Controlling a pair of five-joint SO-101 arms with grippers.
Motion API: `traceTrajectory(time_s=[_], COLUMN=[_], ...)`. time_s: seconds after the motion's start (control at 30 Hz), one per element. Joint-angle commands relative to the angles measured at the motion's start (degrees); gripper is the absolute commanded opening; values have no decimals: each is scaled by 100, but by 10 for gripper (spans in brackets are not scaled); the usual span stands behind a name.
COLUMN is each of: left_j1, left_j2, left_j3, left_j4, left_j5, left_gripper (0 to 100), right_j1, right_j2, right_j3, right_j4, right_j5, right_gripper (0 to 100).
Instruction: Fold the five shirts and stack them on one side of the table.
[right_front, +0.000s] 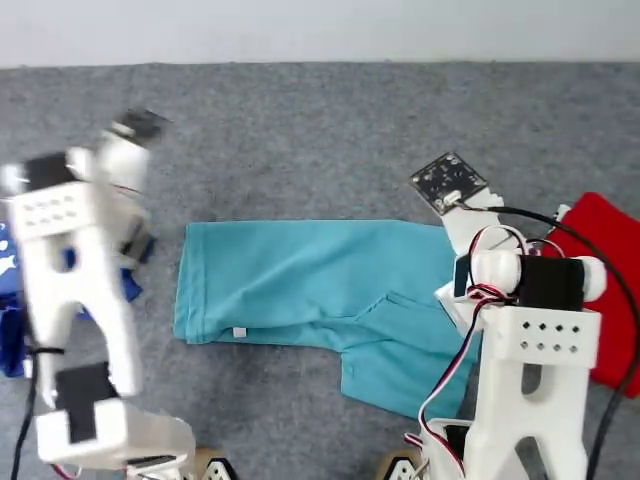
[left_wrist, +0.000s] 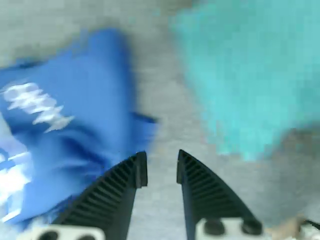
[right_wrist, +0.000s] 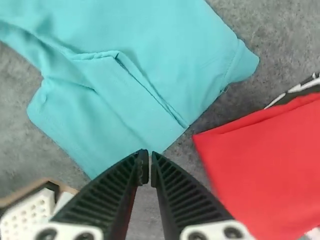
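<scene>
Grey table (right_front: 300, 130), three shirts: teal (right_front: 300, 275), red (right_front: 600, 250), blue (left_wrist: 75, 125)

Grey table (right_front: 330, 130) — teal shirt (right_front: 300, 275), red shirt (right_front: 615, 240), blue shirt (left_wrist: 75, 125).

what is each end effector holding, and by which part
Nothing is held. The left end effector is open over carpet; the right end effector is shut, empty, by the teal shirt.
</scene>
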Motion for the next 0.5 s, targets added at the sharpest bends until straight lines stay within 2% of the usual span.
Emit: traceTrajectory(time_s=[0.0, 0.1, 0.2, 0.47], left_j1=[677, 949, 1046, 1547], left_j2=[-624, -659, -659, -651], left_j3=[1226, 1947, 2431, 3495], left_j4=[-519, -1020, -1538, -2488], left_j5=[492, 765, 818, 809], left_gripper=[150, 227, 230, 229], right_j1=[-48, -110, -136, -136], right_j2=[207, 435, 725, 980], right_j3=[132, 369, 413, 387], right_j4=[-233, -347, -374, -330], right_j5=[-484, -870, -1266, -1363], right_gripper=[38, 149, 236, 237])
